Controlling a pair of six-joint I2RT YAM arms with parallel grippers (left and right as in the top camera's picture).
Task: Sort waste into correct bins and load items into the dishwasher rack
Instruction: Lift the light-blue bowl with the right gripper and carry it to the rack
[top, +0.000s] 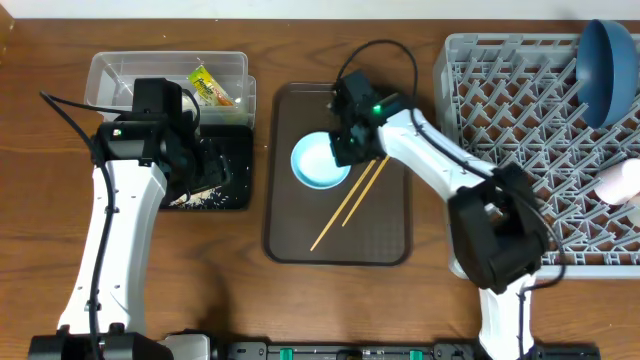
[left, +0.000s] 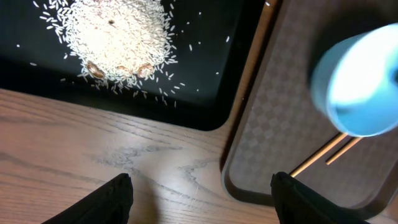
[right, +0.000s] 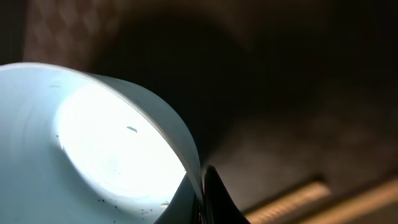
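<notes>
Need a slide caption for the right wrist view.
Right gripper pinches the light-blue bowl by its rim; brown tray and chopsticks behind.

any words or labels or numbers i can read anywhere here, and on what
No text can be read in any view.
yellow-green snack wrapper in the clear tub: printed marks, too small and blurred to read.
light-blue bowl, wooden chopsticks, grey rack: no lettering visible.

no legible txt (snack wrapper (top: 210, 87) print too small).
</notes>
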